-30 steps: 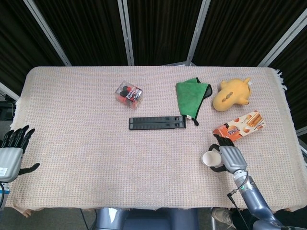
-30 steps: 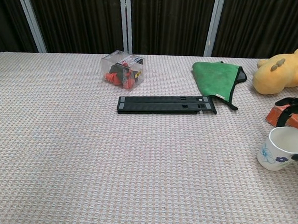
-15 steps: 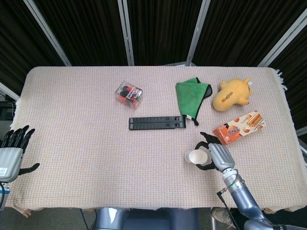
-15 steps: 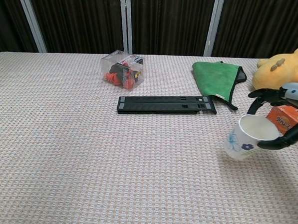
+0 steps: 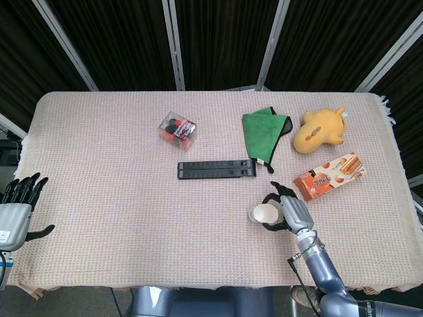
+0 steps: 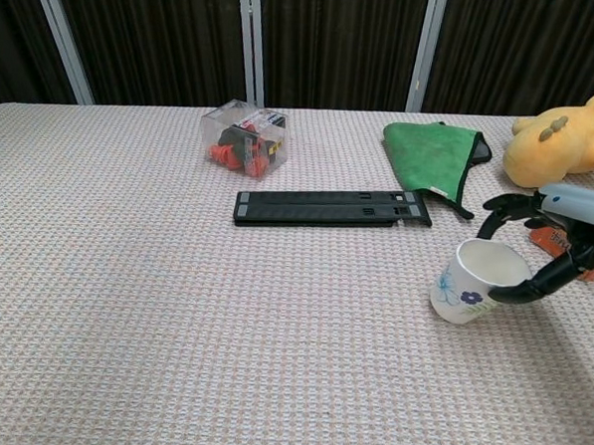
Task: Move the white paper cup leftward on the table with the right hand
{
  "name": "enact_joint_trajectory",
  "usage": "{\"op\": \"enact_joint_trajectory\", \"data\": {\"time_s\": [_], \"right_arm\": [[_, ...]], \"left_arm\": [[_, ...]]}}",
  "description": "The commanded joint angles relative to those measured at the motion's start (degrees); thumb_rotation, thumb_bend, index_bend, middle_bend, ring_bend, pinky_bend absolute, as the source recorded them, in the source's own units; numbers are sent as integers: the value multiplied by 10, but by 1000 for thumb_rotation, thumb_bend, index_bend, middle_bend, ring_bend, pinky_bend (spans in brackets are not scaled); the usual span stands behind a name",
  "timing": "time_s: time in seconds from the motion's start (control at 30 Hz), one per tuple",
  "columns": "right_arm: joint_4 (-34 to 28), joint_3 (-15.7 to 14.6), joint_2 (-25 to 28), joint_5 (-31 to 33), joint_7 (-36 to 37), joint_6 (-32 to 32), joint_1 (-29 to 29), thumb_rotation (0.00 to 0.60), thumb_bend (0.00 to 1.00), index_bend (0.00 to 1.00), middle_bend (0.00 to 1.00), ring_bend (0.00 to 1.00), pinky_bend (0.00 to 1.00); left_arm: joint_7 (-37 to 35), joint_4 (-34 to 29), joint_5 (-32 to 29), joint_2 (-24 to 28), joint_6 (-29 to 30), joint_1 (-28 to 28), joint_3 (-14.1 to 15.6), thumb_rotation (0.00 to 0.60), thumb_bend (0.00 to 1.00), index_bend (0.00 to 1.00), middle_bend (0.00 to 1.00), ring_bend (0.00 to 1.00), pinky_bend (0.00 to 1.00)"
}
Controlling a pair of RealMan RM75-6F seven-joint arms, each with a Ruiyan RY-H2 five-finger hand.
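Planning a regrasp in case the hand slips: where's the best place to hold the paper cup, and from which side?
Grip the cup around its side wall just under the rim, coming from its right, as the right hand does now. The cup is round, open-topped and tilted right, and the table to its left, its direction of travel, is bare.

head view: high, looking steeply down, whole table (image 5: 99, 198) | chest view: low, near, facing across tabletop toward curtains (image 6: 336, 45) | shared: table's middle

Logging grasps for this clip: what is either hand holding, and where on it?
The right hand holds the white paper cup around its upper wall near the rim; the left hand holds nothing.
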Motion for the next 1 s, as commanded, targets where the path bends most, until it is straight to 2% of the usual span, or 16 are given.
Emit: {"op": "enact_joint_trajectory", "data": {"time_s": [0.03,0.17,0.2,0.33,0.43,0.67,0.83,1.0], "right_arm": [[13,-6,0,9,-10,-1,1,600,232,413,79,0,0],[32,-20,4,8,-42,12,2,600,228,410,67,0,0],[34,-22,4,9,-48,16,1,600,227,384,51,0,0],[42,-27,-1,16,-86,53,-3,600,226,147,0,0,0],[40,-30,-8,8,-111,84,-6,600,222,86,0,0,0],[14,-41,-19,-8,-167,126,-10,600,216,93,0,0,0],[14,-39,-50,-11,-205,150,-4,600,213,197,0,0,0],[32,-35,-83,-12,-239,166,2,600,212,250,1,0,0]], "left_arm": [[0,0,0,0,0,0,0,600,0,0,0,0,0],[2,0,0,-1,1,0,0,600,0,0,0,0,0],[2,-1,0,-1,1,0,0,600,0,0,0,0,0],[4,-1,-1,-1,1,1,0,600,0,0,0,0,0],[4,-2,-1,-1,1,1,0,600,0,0,0,0,0],[3,-1,0,0,1,1,0,600,0,0,0,0,0],[0,-1,1,0,1,1,0,600,0,0,0,0,0],[0,-1,0,0,0,0,0,600,0,0,0,0,0]]}}
